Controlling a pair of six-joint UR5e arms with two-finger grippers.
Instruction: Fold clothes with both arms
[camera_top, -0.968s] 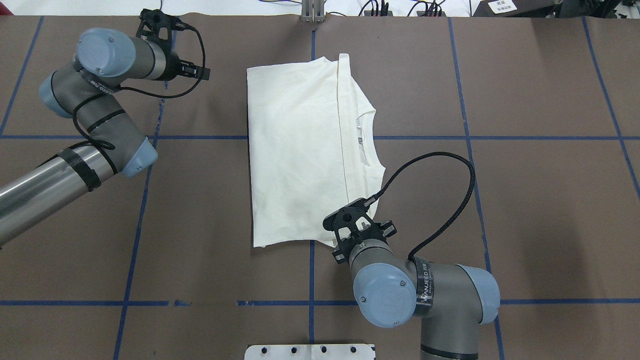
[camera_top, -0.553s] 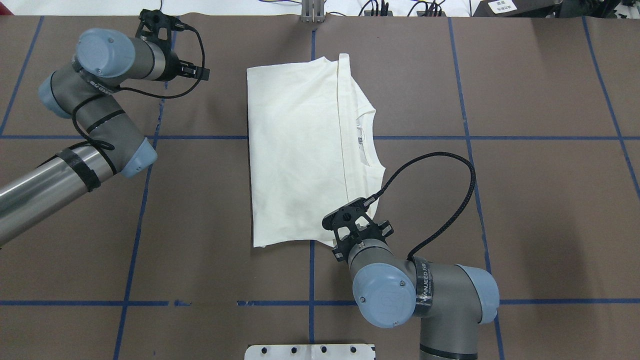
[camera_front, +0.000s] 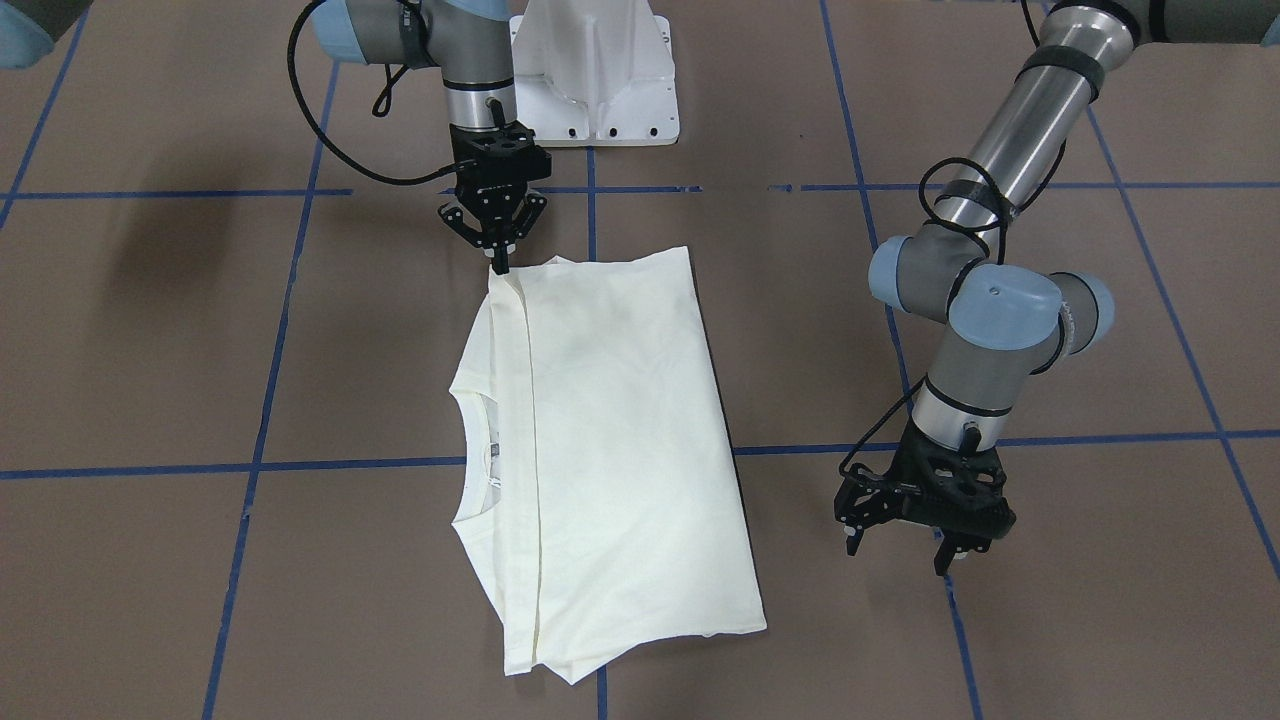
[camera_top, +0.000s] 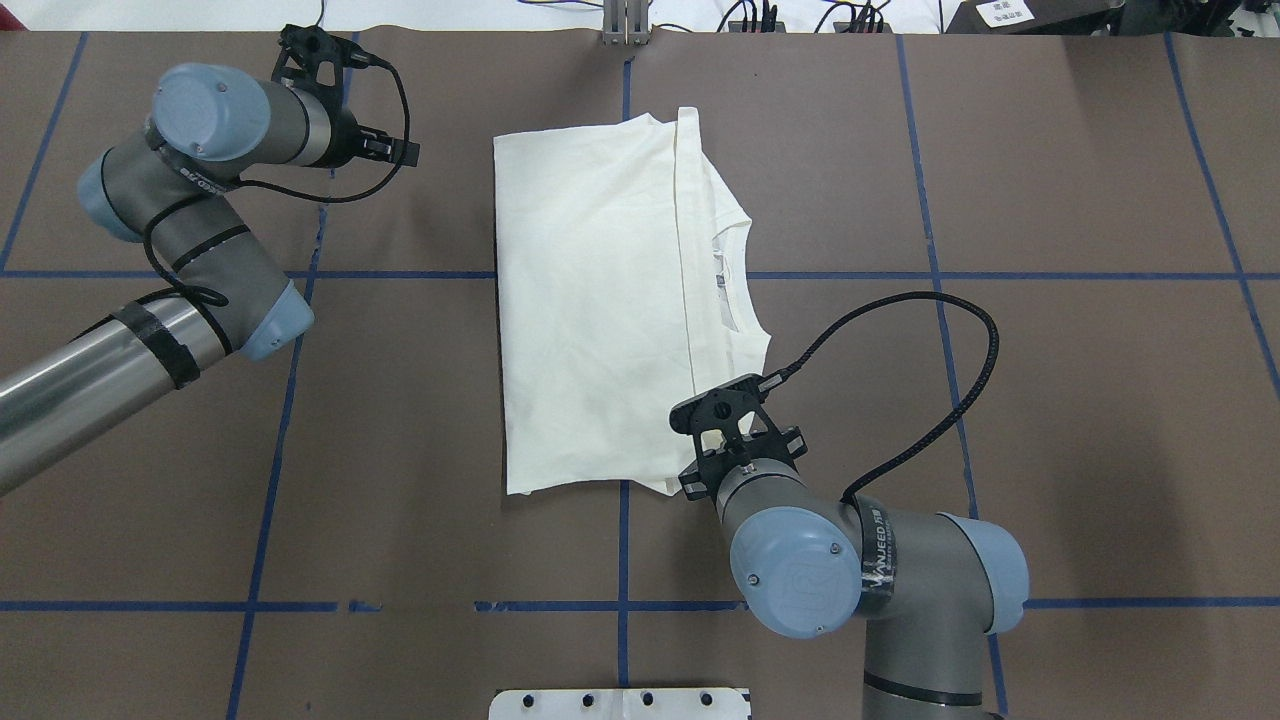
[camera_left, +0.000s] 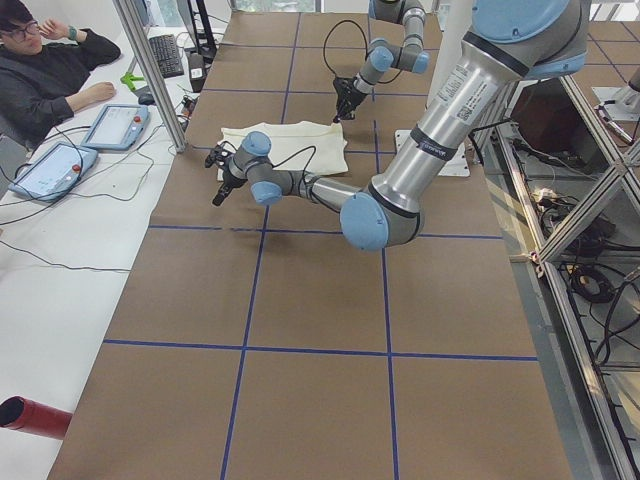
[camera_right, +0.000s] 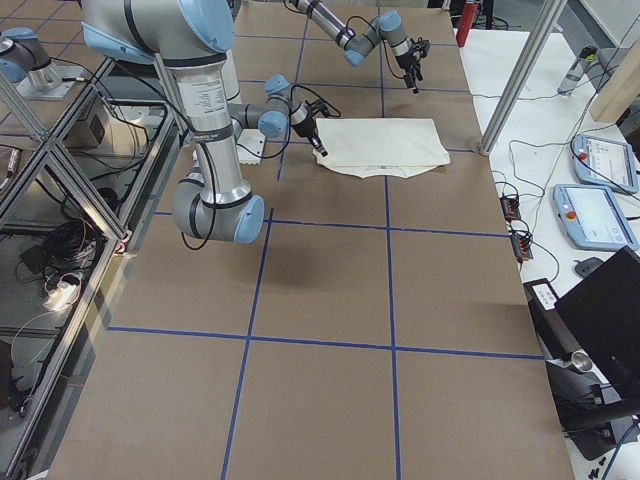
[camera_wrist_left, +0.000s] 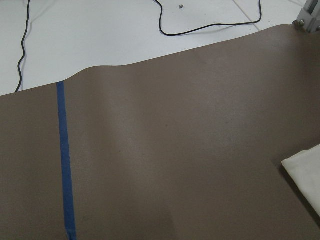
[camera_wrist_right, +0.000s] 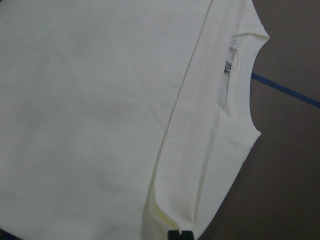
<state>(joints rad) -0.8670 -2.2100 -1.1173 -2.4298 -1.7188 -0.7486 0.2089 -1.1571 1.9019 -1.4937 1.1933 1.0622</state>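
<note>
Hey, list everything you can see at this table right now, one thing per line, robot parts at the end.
shirt: one, cream, folded flat at the table's middle, neckline toward the robot's right.
table: one, brown cover, under everything.
tape lines: several, blue, a grid across the table.
base plate: one, white, at the robot's edge of the table.
touchscreen pendants: two, grey-blue, on the white bench across the table from the robot.
person: one, dark top, seated at that bench.
left arm: one, silver-grey with light-blue caps; left gripper black, jaws open over bare table.
right arm: one, same colours; right gripper black, jaws closed at the shirt's near corner.
</note>
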